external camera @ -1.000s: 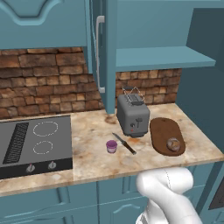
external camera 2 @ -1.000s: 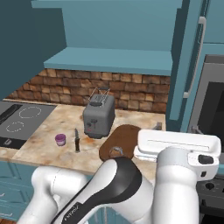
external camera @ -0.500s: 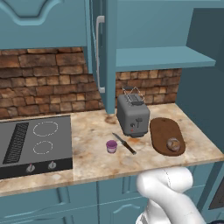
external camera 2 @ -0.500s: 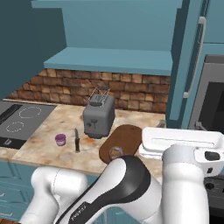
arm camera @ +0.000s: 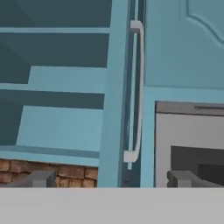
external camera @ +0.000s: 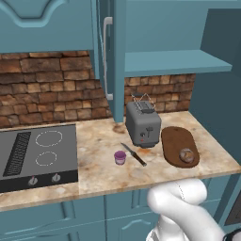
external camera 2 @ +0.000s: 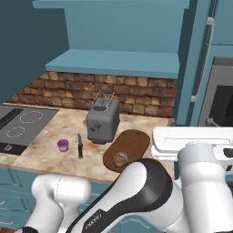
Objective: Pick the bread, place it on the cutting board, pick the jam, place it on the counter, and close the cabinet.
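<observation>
The bread point(external camera: 187, 155) point(external camera 2: 120, 160) lies on the near end of the dark oval cutting board point(external camera: 175, 140) point(external camera 2: 133, 141), right of the toaster. The pink-purple jam point(external camera: 120, 157) point(external camera 2: 63, 145) stands on the marbled counter point(external camera: 96, 141) point(external camera 2: 50, 154), left of a knife. The cabinet point(external camera: 160, 28) point(external camera 2: 123, 32) stands open, with a door point(external camera: 114, 56) point(external camera 2: 196, 59) swung out edge-on on either side. In the hand view, my gripper point(arm camera: 113, 180) is open and holds nothing. It faces the right door's edge and its silver handle point(arm camera: 138, 87), with the cabinet shelves point(arm camera: 61, 78) to the left.
A grey toaster point(external camera: 142, 123) point(external camera 2: 103, 122) stands at the back of the counter, and a knife point(external camera: 133, 154) point(external camera 2: 79, 145) lies in front of it. The black stovetop point(external camera: 37, 155) point(external camera 2: 18, 127) lies at the left. A steel oven front point(arm camera: 190, 144) point(external camera 2: 220, 100) stands right of the door.
My arm has shifted a little to the right and the elbow has risen. Bread, jam and cabinet doors have not moved.
</observation>
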### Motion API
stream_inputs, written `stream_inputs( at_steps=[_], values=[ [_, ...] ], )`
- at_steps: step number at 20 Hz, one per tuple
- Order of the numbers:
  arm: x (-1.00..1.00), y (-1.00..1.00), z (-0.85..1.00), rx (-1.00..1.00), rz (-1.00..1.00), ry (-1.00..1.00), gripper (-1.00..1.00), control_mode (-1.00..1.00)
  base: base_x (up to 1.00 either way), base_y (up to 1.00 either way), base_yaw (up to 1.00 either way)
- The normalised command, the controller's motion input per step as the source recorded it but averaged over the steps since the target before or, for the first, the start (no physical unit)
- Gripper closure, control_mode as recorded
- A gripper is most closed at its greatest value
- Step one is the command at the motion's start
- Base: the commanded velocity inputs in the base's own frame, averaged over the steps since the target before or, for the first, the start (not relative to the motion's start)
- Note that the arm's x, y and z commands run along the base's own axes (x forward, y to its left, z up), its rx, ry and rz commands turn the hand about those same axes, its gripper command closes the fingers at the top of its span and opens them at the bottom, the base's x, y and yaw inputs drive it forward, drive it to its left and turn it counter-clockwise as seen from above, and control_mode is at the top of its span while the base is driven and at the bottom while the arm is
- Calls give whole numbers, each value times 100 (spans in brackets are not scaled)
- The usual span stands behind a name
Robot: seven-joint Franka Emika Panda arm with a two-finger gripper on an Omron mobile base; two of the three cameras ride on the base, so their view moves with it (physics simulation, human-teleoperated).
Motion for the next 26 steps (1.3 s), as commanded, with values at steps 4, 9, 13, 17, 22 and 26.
stream_inputs(
  at_steps=[4,9,13,17,22,26],
  values=[
    [0,-9,13,0,8,0,-100,-100,0,0,0],
    [0,-2,1,0,7,0,-100,-100,0,0,0],
    [1,0,0,0,6,0,-100,-100,0,0,0],
    [3,0,0,0,6,0,-100,-100,0,0,0],
    [15,-3,0,0,6,0,-100,-100,0,0,0],
    [21,-4,0,0,5,0,-100,-100,0,0,0]
  ],
)
